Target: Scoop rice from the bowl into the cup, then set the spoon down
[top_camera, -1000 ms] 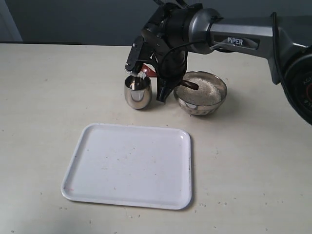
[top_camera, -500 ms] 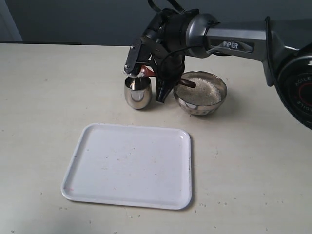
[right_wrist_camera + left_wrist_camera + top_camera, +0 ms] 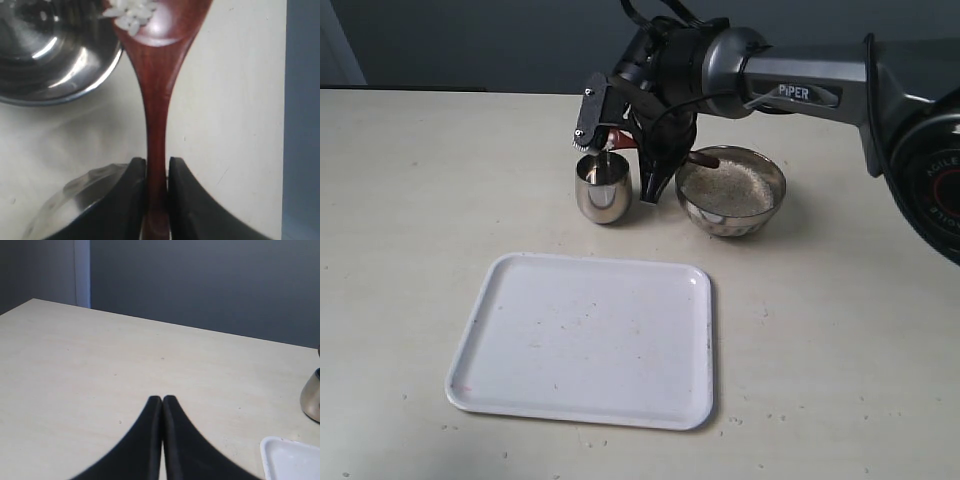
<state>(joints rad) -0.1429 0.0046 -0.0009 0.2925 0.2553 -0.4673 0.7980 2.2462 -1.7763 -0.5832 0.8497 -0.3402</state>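
Rice (image 3: 131, 15) lies as a small cluster of white grains in the oval end of the one wooden spoon (image 3: 156, 75). The spoon's thin handle is pinched between the two dark fingers of the right gripper (image 3: 156, 167); the jaws stand narrow, clamped on the wood with no gap showing. In the right wrist view the spoon's oval end hangs at the rim of the single steel cup (image 3: 45, 50) in the upper left of the frame, and part of the single steel bowl (image 3: 70, 200) shows at the lower left. In the exterior view the cup (image 3: 602, 187) stands upright in the upper middle, with the bowl (image 3: 730, 222) near it on the right, apart from it and holding a bed of more grains. One white tray (image 3: 585, 340) lies below them, lower centre, on the pale table (image 3: 840, 350). The left gripper (image 3: 162, 400) has its two black fingers pressed together with nothing between them, over the table and well apart from the cup at the frame's right edge.
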